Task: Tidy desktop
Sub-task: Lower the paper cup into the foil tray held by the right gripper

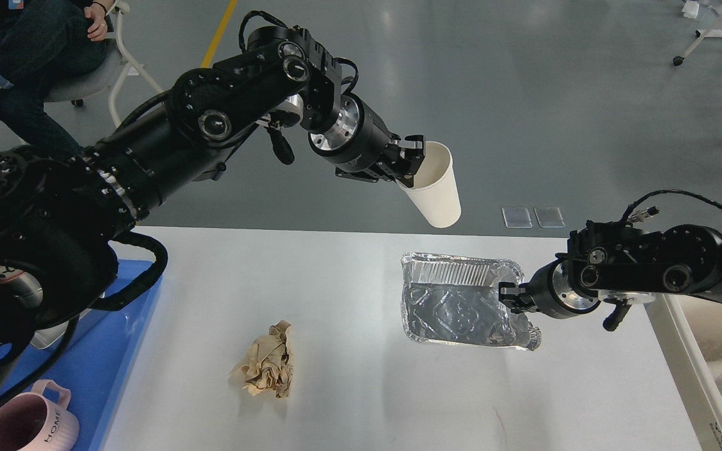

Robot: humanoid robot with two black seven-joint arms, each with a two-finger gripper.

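Grey polished floor lay beyond the desktop (348, 401), a wide white surface that filled the lower middle of the head view. On it sat a crumpled ball of brown paper (266, 361) toward the left and a foil tray (455, 300) toward the right, well apart. The left gripper (412, 164) hung above the far edge, its fingers pinched on the rim of a white paper cup (437, 188), which tilted mouth-up over the floor. The right gripper (510, 295) was closed on the foil tray's right rim, where the foil looked dented. Both containers were probably very light and easily crushed, so a gentle rim pinch suited them. The paper ball seemed soft and springy and could be squeezed anywhere. A blue tray (129, 351) and pink mug (29, 426) sat at the left.
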